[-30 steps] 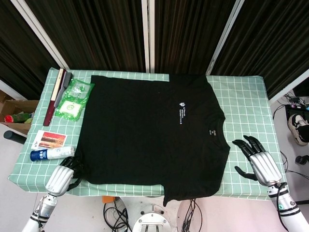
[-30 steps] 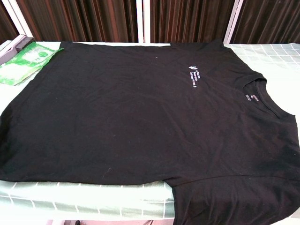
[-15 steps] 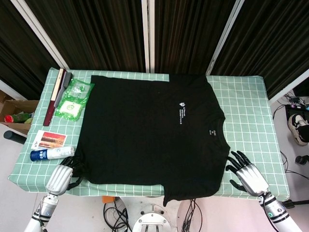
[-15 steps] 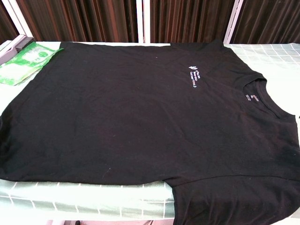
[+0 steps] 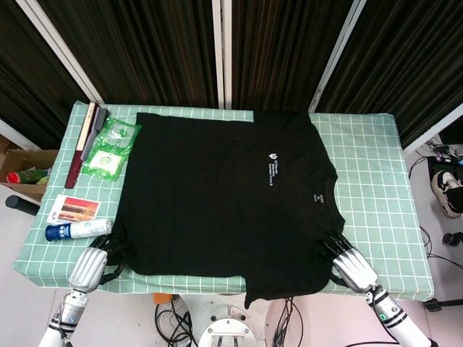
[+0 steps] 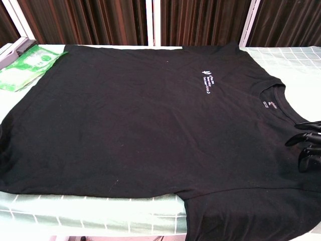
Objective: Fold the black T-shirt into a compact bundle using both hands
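Observation:
The black T-shirt (image 5: 224, 202) lies spread flat on the green checked table (image 5: 376, 181), its collar to the right and a small white logo (image 6: 208, 80) on the chest. My left hand (image 5: 90, 266) sits at the shirt's near-left corner. Its dark fingers touch the hem there, and the black cloth hides whether they grip it. My right hand (image 5: 350, 267) is at the near-right edge of the shirt, with its fingers spread and lying over the shoulder area. In the chest view only the right hand's fingertips (image 6: 306, 143) show, resting apart on the cloth.
Left of the shirt lie a green packet (image 5: 110, 148), a long dark red case (image 5: 85, 141), a printed card (image 5: 72, 209) and a blue-capped bottle (image 5: 75, 230). A cardboard box (image 5: 22, 173) stands on the floor at the left. One sleeve hangs over the front edge (image 5: 282, 293).
My right hand has moved left and nearer, from the bare tablecloth onto the shirt's right edge, and has come into the chest view. The left hand and the shirt have not moved.

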`<action>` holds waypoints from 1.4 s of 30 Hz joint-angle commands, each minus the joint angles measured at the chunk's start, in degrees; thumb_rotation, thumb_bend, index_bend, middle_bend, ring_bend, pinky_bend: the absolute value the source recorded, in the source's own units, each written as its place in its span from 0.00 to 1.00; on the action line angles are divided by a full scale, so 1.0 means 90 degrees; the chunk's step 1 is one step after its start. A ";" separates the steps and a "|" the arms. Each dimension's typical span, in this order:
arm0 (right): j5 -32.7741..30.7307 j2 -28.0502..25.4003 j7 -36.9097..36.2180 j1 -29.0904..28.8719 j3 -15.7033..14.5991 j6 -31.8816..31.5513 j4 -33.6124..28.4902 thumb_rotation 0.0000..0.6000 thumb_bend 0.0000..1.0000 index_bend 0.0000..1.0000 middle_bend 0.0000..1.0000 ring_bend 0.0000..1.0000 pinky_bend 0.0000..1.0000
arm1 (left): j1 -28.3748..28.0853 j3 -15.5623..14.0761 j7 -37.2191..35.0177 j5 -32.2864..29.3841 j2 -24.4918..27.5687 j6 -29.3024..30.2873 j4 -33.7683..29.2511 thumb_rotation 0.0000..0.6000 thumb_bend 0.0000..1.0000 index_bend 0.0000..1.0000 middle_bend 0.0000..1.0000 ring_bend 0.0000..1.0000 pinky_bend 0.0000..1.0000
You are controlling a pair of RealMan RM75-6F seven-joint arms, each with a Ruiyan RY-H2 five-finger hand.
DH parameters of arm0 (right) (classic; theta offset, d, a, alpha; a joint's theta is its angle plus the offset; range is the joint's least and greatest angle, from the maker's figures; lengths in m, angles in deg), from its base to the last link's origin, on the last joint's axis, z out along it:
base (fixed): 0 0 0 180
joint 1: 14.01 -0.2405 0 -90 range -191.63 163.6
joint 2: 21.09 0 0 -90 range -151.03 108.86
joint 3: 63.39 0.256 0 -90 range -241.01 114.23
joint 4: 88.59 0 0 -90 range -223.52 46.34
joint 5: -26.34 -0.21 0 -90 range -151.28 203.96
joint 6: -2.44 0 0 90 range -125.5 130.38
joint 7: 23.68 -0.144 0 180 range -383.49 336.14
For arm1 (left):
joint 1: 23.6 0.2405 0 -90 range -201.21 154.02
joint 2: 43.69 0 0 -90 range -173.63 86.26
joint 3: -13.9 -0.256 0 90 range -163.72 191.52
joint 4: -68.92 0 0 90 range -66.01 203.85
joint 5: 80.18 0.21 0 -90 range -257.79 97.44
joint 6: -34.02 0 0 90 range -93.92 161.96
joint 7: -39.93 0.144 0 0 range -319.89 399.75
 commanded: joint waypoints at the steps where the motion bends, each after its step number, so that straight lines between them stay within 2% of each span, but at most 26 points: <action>1: -0.0025 0.0161 -0.0091 -0.0017 -0.0019 -0.0061 0.0206 1.00 0.44 0.60 0.26 0.05 0.12 | 0.0014 0.0023 -0.0121 -0.0044 -0.0027 0.0009 0.0003 1.00 0.46 0.69 0.42 0.24 0.25; 7: -0.0008 0.0026 -0.0243 0.0058 -0.0047 -0.0503 0.0127 1.00 0.50 0.76 0.27 0.07 0.12 | 0.0091 0.0056 -0.0789 -0.0115 0.0069 0.0171 -0.0279 1.00 0.48 0.69 0.43 0.24 0.25; 14: 0.0157 -0.0987 0.0049 0.0345 -0.0161 -0.1413 -0.0966 1.00 0.51 0.80 0.28 0.07 0.12 | 0.0361 -0.0069 -0.1081 0.0053 0.0682 0.0781 -0.0990 1.00 0.49 0.69 0.43 0.24 0.25; 21: 0.0347 -0.1917 0.0547 0.0817 -0.0515 -0.1905 -0.2046 1.00 0.53 0.80 0.29 0.08 0.13 | 0.0875 -0.0531 -0.1282 0.0375 0.1372 0.1460 -0.1822 1.00 0.50 0.69 0.43 0.24 0.25; 27: 0.0533 -0.2140 0.0703 0.1278 -0.0824 -0.2204 -0.2249 1.00 0.58 0.80 0.29 0.10 0.16 | 0.1207 -0.1042 -0.1013 0.0909 0.1855 0.1782 -0.2083 1.00 0.51 0.69 0.43 0.24 0.26; 31: 0.0511 -0.2155 0.0622 0.1504 -0.0853 -0.2373 -0.2254 1.00 0.58 0.80 0.30 0.11 0.18 | 0.1276 -0.1157 -0.0774 0.1048 0.2142 0.1803 -0.2290 1.00 0.51 0.69 0.43 0.24 0.26; 37: 0.0401 -0.1995 0.0241 0.1301 -0.0521 -0.2234 -0.2211 1.00 0.58 0.80 0.30 0.11 0.18 | 0.0974 -0.0798 -0.0952 0.0833 0.2209 0.1446 -0.2810 1.00 0.51 0.69 0.43 0.24 0.26; 42: 0.0025 -0.2109 -0.0003 0.0754 0.0040 -0.1712 -0.2548 1.00 0.58 0.80 0.30 0.11 0.18 | 0.0259 -0.0001 -0.0925 0.0268 0.2434 0.0744 -0.3380 1.00 0.51 0.69 0.41 0.24 0.24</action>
